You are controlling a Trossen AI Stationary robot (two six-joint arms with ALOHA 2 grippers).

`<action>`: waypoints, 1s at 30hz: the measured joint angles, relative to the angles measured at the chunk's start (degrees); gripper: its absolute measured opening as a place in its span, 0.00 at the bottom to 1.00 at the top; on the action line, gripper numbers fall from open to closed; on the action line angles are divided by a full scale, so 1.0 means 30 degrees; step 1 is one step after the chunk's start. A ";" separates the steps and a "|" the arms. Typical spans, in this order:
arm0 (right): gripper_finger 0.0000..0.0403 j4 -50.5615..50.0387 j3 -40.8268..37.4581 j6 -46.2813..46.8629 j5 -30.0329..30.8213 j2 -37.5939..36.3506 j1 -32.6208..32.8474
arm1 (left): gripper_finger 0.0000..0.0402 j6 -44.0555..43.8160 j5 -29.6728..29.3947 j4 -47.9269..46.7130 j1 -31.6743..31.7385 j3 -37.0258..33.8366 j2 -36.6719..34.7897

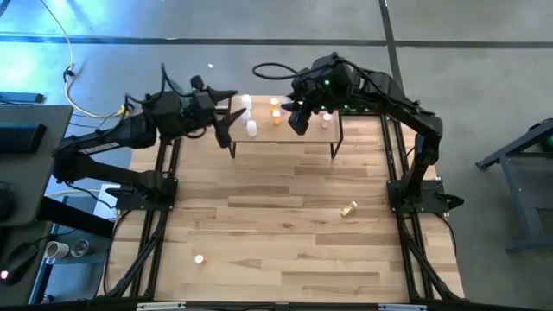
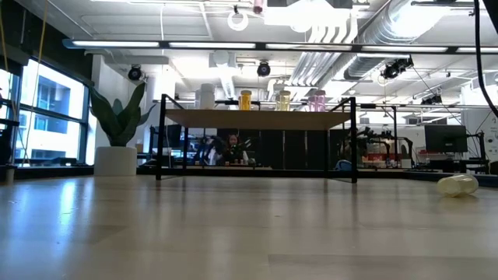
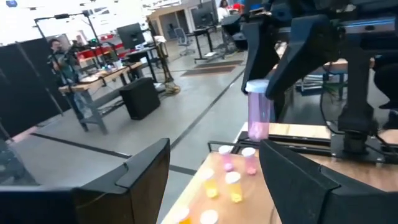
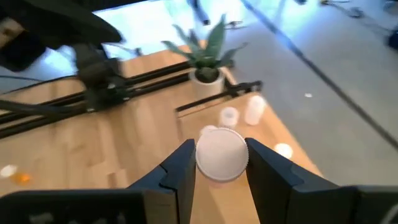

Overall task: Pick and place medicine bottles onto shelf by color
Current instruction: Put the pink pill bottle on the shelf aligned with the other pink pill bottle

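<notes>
The light-wood shelf (image 1: 294,136) stands at the table's far edge and also shows in the low view (image 2: 257,119). On it stand white (image 1: 251,128), orange (image 1: 276,117) and pink (image 3: 249,159) medicine bottles. My right gripper (image 1: 298,119) hovers over the shelf's middle, shut on a pink bottle (image 3: 258,115) with a white cap (image 4: 219,154). My left gripper (image 1: 228,131) is open and empty over the shelf's left end; its fingers stand wide apart in the left wrist view (image 3: 211,180). My right gripper pinches the pink bottle between its two fingers, on the sides at the cap end (image 4: 200,163). The fingers come from above, at a slant. The bottle hangs about upright below them, its lower end (image 3: 257,132) clear of the shelf.
A yellowish bottle (image 1: 349,209) lies on its side on the table's right part, also in the low view (image 2: 457,184). Another small bottle (image 1: 200,257) stands near the front left. A potted plant (image 2: 117,132) stands on the table's far left corner.
</notes>
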 joint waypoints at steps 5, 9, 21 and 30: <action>0.28 -0.0203 -0.0007 -0.0354 0.1346 -0.0409 -0.0174 | 0.58 0.0006 0.0007 -0.0738 0.0612 0.0007 -0.0707; 0.28 -0.0890 -0.0007 -0.0452 0.1371 -0.1131 -0.0643 | 0.58 0.0000 0.0007 -0.0872 0.0913 0.0015 -0.0877; 0.28 -0.5300 -0.2173 -0.0931 0.2471 -0.3780 -0.2745 | 0.58 0.0197 -0.0009 -0.0862 0.1620 0.0015 -0.0899; 0.28 0.0653 -1.2812 -0.0117 0.0824 -0.9510 -0.4041 | 0.58 0.0186 -0.0151 -0.0855 0.2534 0.0015 -0.0899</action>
